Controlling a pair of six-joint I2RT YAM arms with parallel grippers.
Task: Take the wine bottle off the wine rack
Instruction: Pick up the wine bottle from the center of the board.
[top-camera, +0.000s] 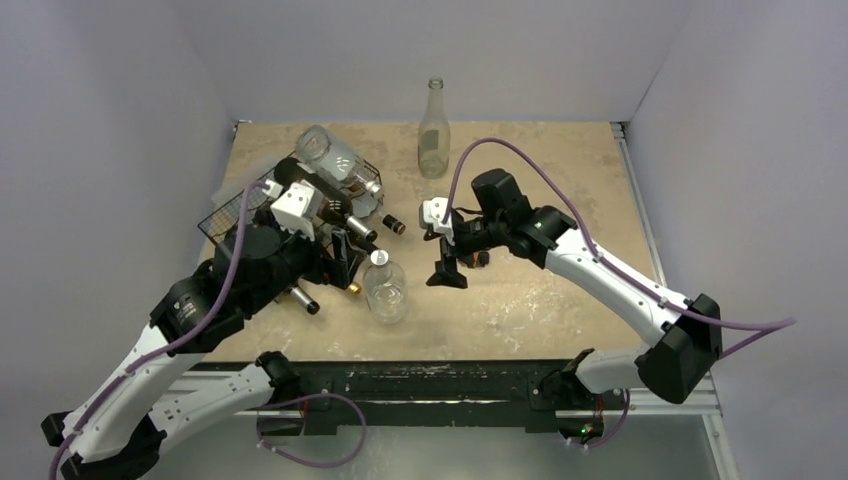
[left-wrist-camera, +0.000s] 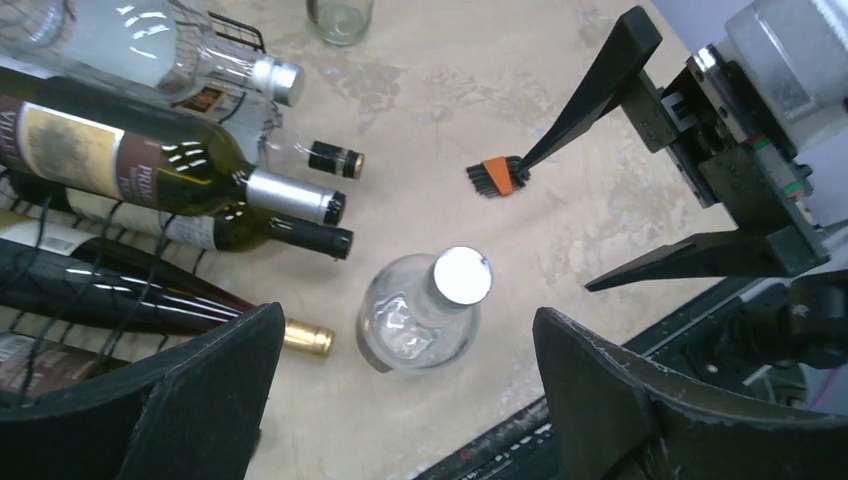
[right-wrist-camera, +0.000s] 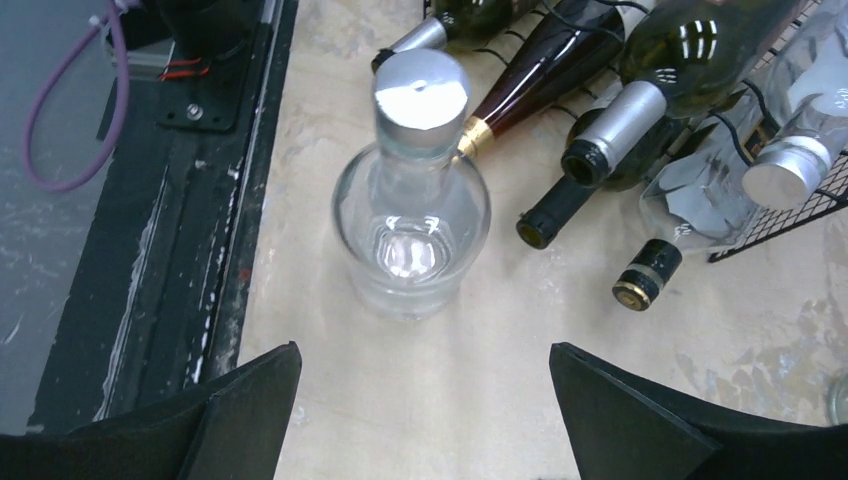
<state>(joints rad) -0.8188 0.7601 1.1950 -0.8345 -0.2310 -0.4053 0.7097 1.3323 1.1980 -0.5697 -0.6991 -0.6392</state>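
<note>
Pale grey walls enclose a mottled beige tabletop (top-camera: 540, 300). The black wire-mesh wine rack (top-camera: 218, 215) sits far left with dark glass wine bottles (left-wrist-camera: 150, 160) lying on it. A clear round silver-capped bottle (top-camera: 385, 290) stands upright beside the rack. The left jaws and right jaws gape wide, both empty.

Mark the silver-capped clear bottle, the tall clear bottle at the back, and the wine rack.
silver-capped clear bottle (right-wrist-camera: 411, 200), right wrist view, glass shoulder.
tall clear bottle (top-camera: 433, 135), top external view, mid body.
wine rack (top-camera: 232, 212), top external view, left mesh panel.
</note>
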